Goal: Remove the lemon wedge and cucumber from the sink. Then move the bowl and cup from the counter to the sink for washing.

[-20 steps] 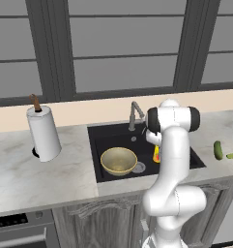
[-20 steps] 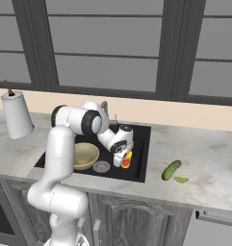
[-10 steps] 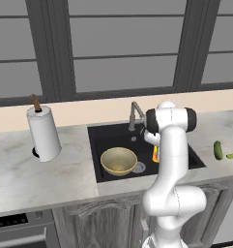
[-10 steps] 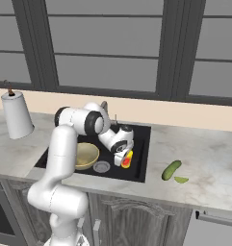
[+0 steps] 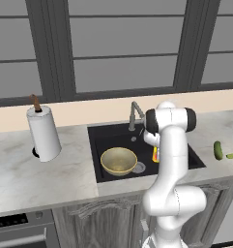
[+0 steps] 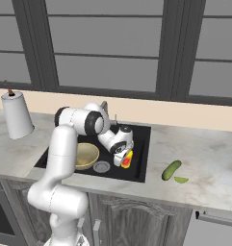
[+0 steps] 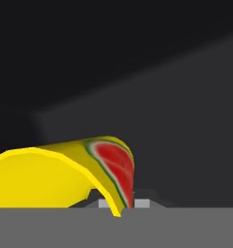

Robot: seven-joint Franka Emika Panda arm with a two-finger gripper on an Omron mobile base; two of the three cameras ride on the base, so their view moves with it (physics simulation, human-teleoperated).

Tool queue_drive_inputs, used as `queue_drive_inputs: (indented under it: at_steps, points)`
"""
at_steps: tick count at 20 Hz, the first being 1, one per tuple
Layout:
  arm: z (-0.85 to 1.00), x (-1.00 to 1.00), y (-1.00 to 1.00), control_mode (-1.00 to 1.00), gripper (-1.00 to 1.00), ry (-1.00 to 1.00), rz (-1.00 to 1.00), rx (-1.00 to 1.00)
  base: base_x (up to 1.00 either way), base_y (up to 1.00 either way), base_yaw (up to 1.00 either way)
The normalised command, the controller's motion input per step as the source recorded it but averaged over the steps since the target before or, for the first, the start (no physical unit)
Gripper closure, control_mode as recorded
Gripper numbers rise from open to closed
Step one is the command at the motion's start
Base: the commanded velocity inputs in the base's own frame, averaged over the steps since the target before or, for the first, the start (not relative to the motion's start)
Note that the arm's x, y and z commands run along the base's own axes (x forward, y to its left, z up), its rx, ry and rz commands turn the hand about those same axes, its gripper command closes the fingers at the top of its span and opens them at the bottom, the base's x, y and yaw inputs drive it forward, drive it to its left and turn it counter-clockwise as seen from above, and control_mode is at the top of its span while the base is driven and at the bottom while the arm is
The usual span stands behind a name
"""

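Low over the right half of the sink (image 6: 142, 144), in the right base view, the claw (image 6: 122, 157) is seen pointing down, with the cup (image 6: 127, 160) directly at its tips. Whether the jaws are apart or pressed on the cup cannot be told from this side. The bowl (image 6: 84, 155) is found inside the basin just left of the claw, apart from the cup, with the drain (image 6: 101, 166) between them. The cucumber (image 6: 171, 170) and wedge (image 6: 181, 180) are seen well to the claw's right on the counter (image 6: 209, 158), so the first half of the task is judged done.

From the left base view, the claw is largely covered by the forearm. The cup (image 5: 155, 155) shows as a yellow and red sliver beside the arm, the bowl (image 5: 119, 161) to its left, and the cucumber (image 5: 217, 150) and wedge (image 5: 231, 156) far to its right.

Seen from the hand, the cup (image 7: 55, 177) lies right under the claw and to the picture's left, apparently tipped, its long axis running across the frame. Contact with the black floor cannot be told. The coming move is judged to turn on this: the cup must be let go and the claw drawn straight away from it.
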Motion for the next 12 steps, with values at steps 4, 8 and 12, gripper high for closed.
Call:
queue_drive_inputs:
  at_steps: [4,8,12]
  points:
    - [-0.26,-0.02,0.0,-1.0,-1.0,0.0,-0.04,0.0,0.0,0.0,0.0]
    - [-0.09,-0.02,0.0,-1.0,-1.0,0.0,-0.05,0.0,0.0,0.0,0.0]
    - [0.01,-0.02,0.0,-1.0,-1.0,0.0,-0.07,0.0,0.0,0.0,0.0]
